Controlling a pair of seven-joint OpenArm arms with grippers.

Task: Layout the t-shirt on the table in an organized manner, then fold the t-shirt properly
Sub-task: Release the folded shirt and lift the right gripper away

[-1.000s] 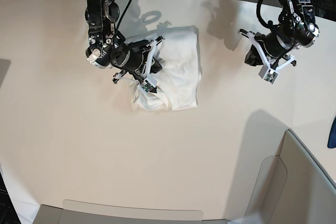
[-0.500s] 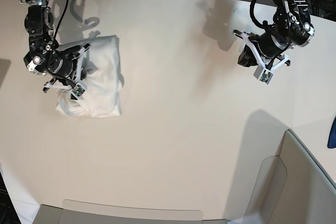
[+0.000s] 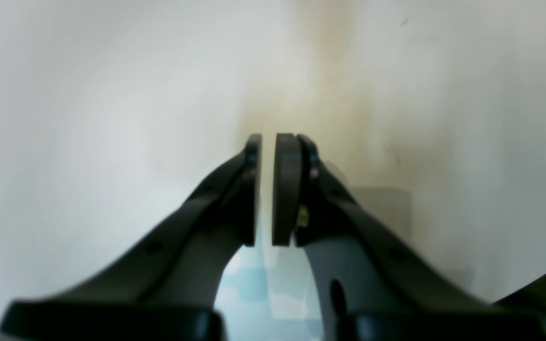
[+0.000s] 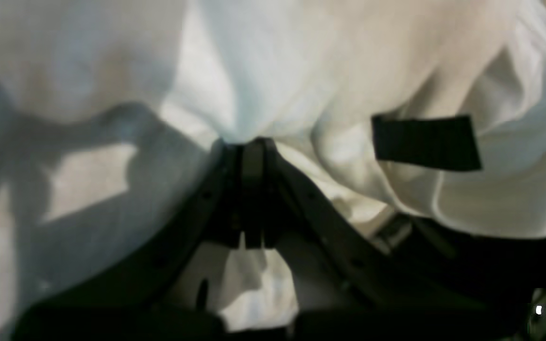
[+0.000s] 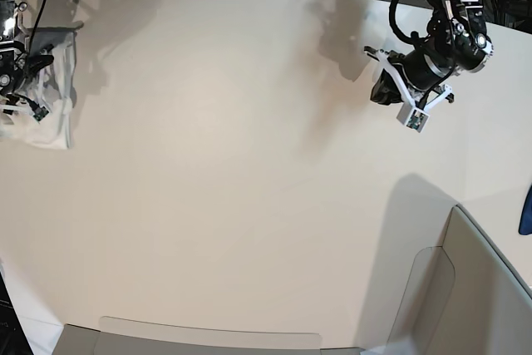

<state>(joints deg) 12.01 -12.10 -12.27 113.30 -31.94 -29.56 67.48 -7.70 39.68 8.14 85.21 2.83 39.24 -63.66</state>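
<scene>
Item: we log the white short-sleeved cotton t-shirt (image 5: 51, 81), bunched into a compact bundle, plain side up, no print visible.
Location: it sits at the far left edge of the large smooth off-white table (image 5: 249, 164) in the base view, partly cut off by the frame.
Change: a second ago the bundle lay near the table's middle; half a second ago it was well left of there; now it is at the rim. We read this as a fast sideways drag.
Right gripper (image 4: 250, 142): clenched on a pinch of the white cloth, fabric gathered and pulled taut at the tips.
Left gripper (image 3: 267, 189): nearly closed, a thin slit between the pads, nothing in it; it hangs above bare table, well apart from the shirt.
Black strip (image 4: 425, 142): a dark rectangle on the fabric; we cannot tell what it is.
Meaning for task: we judge the folded shirt is being carried aside, so folding looks largely done.
</scene>
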